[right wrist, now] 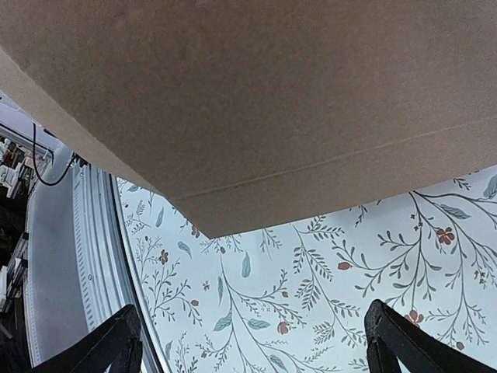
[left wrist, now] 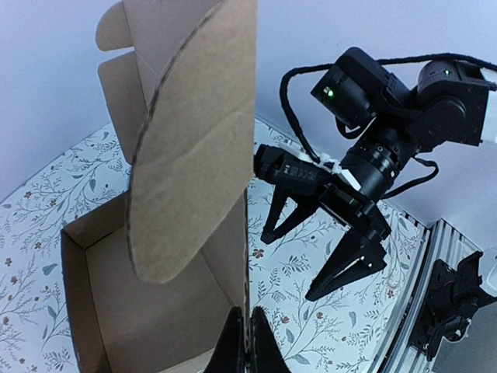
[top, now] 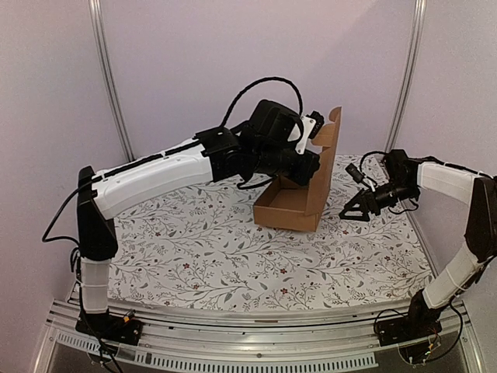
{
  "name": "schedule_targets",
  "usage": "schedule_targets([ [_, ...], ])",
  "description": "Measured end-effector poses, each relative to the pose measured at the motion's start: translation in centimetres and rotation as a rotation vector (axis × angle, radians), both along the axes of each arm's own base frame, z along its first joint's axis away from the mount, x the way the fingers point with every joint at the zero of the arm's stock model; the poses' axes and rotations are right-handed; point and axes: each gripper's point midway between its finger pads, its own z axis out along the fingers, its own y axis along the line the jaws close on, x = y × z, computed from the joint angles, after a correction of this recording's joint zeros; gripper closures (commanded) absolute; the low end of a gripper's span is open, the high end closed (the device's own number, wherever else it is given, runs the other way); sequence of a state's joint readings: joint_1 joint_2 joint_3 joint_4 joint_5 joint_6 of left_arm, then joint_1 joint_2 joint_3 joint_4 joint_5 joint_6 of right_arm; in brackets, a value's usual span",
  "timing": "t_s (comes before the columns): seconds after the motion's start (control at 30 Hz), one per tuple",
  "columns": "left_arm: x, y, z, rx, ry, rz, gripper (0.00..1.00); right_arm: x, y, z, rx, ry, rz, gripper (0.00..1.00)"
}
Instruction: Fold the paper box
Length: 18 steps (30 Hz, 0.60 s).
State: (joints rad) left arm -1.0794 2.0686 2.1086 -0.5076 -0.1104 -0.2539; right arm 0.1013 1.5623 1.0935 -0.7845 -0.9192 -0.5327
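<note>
The plain brown corrugated cardboard box (top: 291, 206) sits between the grippers, its tall flap (top: 329, 151) upright. The left gripper (left wrist: 248, 342) is closed at the side wall (left wrist: 235, 256); hold unconfirmed. The right gripper (right wrist: 260, 350) is fully open, with the box just ahead. Caution: pressing the flap without a firm hold may slide or tip the box.

the paper box (top: 291, 203) stands on the worktop (top: 194, 256), right of centre and toward the far edge. its open tray lies to the left, and its tall panel rises upright along the tray's right side. the left arm comes in from the left. the left hand (top: 309, 167) sits over the tray at that panel, its fingers (left wrist: 231, 350) pressed together on either side of a wall's edge. the right hand (top: 345, 211) lies to the right of the box, just beside the panel's outer face but apart from it, jaws spread wide toward it.
</note>
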Motion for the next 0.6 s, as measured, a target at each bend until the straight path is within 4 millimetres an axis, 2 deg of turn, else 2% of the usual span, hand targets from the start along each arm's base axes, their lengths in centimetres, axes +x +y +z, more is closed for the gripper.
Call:
schedule_targets([
  [0.13, -0.4, -0.2, -0.6, 0.002, 0.021, -0.044, 1.00, 1.7, -1.5, 0.5, 0.022, 0.013, -0.057, 0.01],
  [0.27, -2.4, -0.2, -3.7, 0.028, 0.065, -0.106, 1.00, 4.4, -4.5, -0.1, 0.027, 0.052, -0.179, 0.01],
  [0.4, -5.7, -0.6, -5.9, 0.055, 0.048, -0.188, 1.00, 6.6, -6.8, -1.8, -0.021, 0.093, -0.294, 0.01],
  [0.6, -11.4, -1.4, -6.2, 0.078, -0.012, -0.368, 1.00, 10.3, -7.6, -2.9, -0.038, 0.108, -0.367, 0.01],
])
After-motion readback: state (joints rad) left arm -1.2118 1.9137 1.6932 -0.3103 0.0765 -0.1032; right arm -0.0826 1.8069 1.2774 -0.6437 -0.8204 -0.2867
